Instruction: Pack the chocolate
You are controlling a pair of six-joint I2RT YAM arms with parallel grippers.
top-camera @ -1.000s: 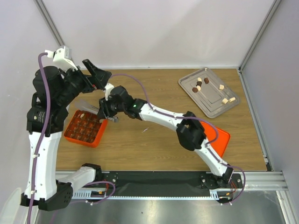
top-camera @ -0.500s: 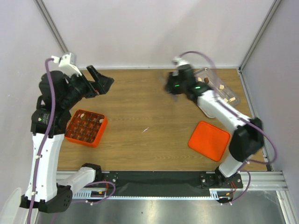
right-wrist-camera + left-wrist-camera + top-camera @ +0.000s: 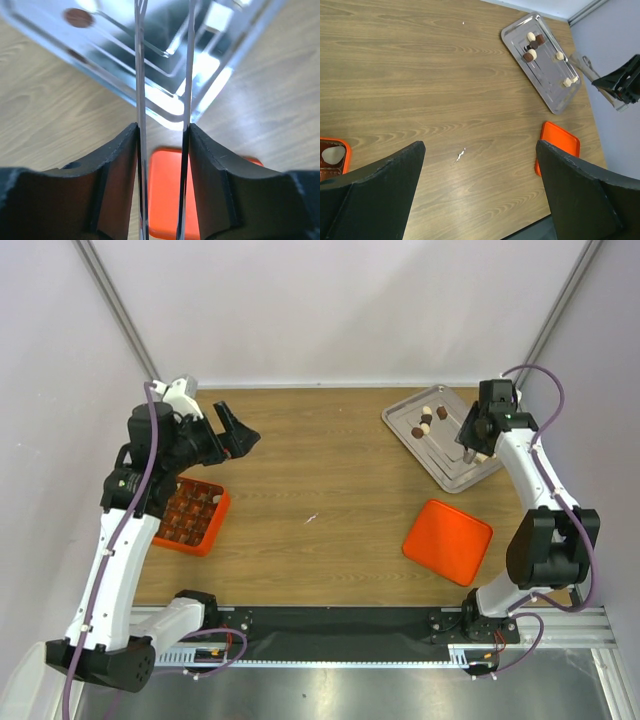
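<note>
The chocolate [image 3: 424, 422] lies as several dark and cream pieces on a steel tray [image 3: 447, 468] at the back right, seen also in the left wrist view as chocolate [image 3: 530, 53] on the tray [image 3: 547, 80]. My right gripper [image 3: 474, 436] hangs over the tray's right part, shut on thin metal tongs [image 3: 140, 75] whose two blades stand apart. A brown piece [image 3: 78, 18] and a cream piece [image 3: 218, 17] lie beyond the tongs tips, with nothing between the blades. The orange gridded box [image 3: 186, 516] at the left holds more pieces. My left gripper [image 3: 238, 430] hovers open and empty above the table.
An orange lid [image 3: 447, 540] lies flat on the table at the front right, below the tray. A small white scrap [image 3: 311, 518] sits mid-table. The enclosure's walls stand close behind the tray and to its right.
My right arm has swung with the tongs from the orange box at the left across the table to the tray at the right. My left arm has shifted slightly right.
</note>
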